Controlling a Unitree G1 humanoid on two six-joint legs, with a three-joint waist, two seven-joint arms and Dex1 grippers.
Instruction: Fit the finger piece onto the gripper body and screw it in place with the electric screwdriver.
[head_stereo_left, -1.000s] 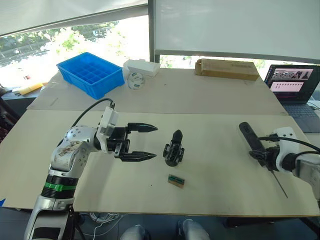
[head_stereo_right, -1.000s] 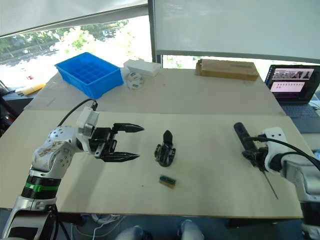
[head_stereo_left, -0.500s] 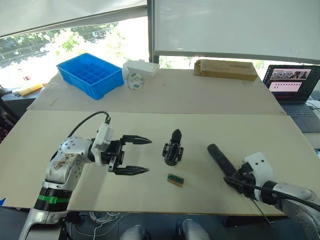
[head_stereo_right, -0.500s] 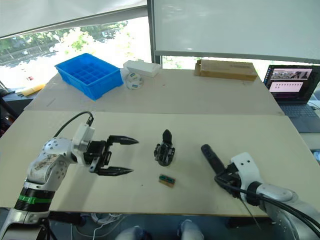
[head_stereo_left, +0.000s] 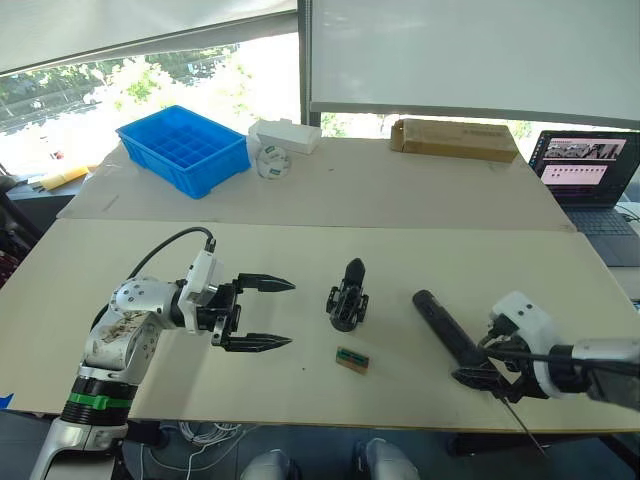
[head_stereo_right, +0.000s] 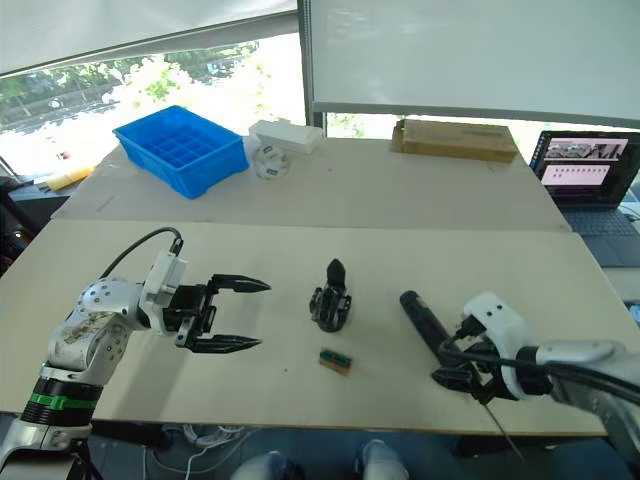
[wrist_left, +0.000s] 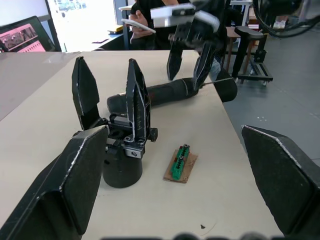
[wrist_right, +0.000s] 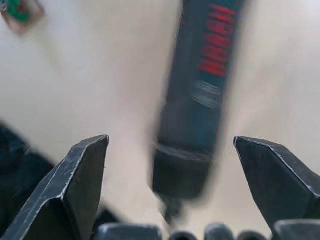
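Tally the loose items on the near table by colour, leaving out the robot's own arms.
Black: 2, the blocky black gripper body and the long black cylindrical electric screwdriver.
Green-and-tan: 1, the small flat block.
Total: 3.

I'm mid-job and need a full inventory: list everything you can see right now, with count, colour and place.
gripper body: one, black, mid-table, near strip
green-and-tan block: one, just in front of the gripper body
electric screwdriver: one, black with red markings, lying on the table to the right of the gripper body
compartment tray: one, blue, far left
white box: one, far side, beside the tray
round white item: one, in front of the white box
cardboard box: one, tan, far side
laptop: one, dark, screen lit, far right
table: one, pale
person: one, dark top, beyond the table
left hand: open, left of the gripper body
right hand: open, over the screwdriver
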